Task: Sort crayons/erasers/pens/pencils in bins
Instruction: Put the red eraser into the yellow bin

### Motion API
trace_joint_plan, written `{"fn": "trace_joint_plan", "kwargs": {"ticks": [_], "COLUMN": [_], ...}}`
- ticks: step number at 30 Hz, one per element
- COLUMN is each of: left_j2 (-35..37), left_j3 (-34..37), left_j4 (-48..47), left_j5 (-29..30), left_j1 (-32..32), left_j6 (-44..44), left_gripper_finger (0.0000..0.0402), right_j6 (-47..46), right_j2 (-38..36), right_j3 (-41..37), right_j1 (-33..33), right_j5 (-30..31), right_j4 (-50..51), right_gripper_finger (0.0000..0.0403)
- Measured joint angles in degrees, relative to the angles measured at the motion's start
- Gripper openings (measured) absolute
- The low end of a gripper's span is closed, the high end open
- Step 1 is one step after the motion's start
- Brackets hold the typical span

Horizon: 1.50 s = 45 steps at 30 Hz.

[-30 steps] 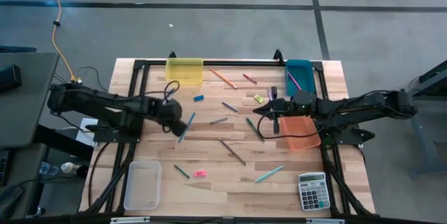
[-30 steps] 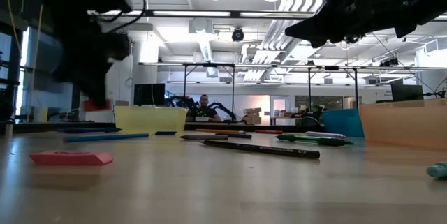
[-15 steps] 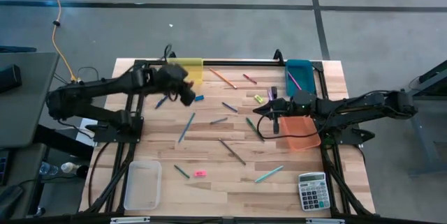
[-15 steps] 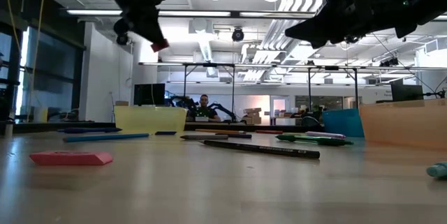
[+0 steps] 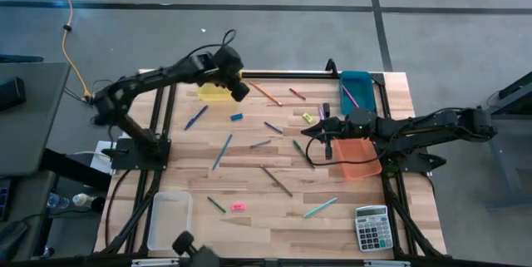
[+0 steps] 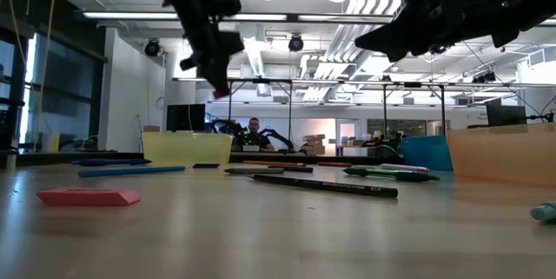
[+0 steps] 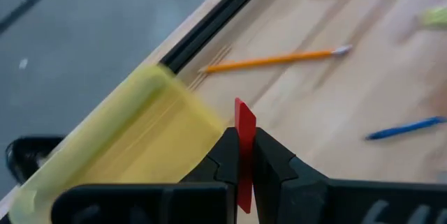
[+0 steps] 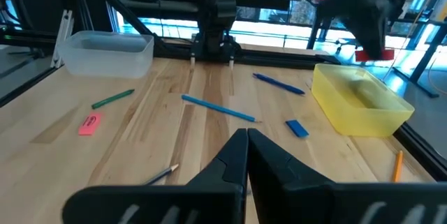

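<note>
Red eraser [image 7: 244,140] is pinched in the left gripper [image 5: 238,91], just above the yellow bin [image 5: 214,91], not dropped yet; blue eraser [image 5: 237,117] near that bin and pink eraser [image 5: 238,207] far from it wait; right gripper [image 5: 319,144] rests closed, empty

From my right wrist camera, the right gripper [image 8: 246,155] is pinched closed over the table [image 8: 160,105]. Beyond it lie a pink eraser [image 8: 90,123], a blue eraser [image 8: 297,128], the yellow bin [image 8: 360,102] and the clear bin [image 8: 105,51]. The left gripper [image 8: 369,48] hangs above the yellow bin, clamping a red eraser [image 8: 371,56].
</note>
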State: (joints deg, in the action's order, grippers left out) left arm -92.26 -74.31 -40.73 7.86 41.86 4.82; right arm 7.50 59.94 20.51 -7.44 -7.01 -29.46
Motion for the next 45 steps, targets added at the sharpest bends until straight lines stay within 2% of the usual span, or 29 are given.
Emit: {"fn": "trace_joint_plan", "kwargs": {"ticks": [12,22,37,45], "left_j2": [-11.8,-16.2,-16.8,-16.7], "left_j3": [-0.3,-0.3,-0.3,-0.3], "left_j4": [0.4,0.3,0.3,0.2], "left_j5": [-1.8,-3.3,-2.6,-2.5], "left_j1": [11.1,12.6,12.0,11.7], "left_j6": [-1.1,-1.0,-0.5,-0.5], "left_gripper_finger": [0.0001,0.0003,0.0070,0.0119], "right_j6": [0.1,0.1,0.1,0.4], "right_j2": [0.0,0.0,0.0,0.0], "right_j3": [0.0,0.0,0.0,0.0], "right_j1": [0.0,0.0,0.0,0.0], "right_j5": [0.0,0.0,0.0,0.0], "right_j4": [0.6,1.2,1.5,1.9], "right_gripper_finger": [0.0002,0.0002,0.0002,0.0002]}}
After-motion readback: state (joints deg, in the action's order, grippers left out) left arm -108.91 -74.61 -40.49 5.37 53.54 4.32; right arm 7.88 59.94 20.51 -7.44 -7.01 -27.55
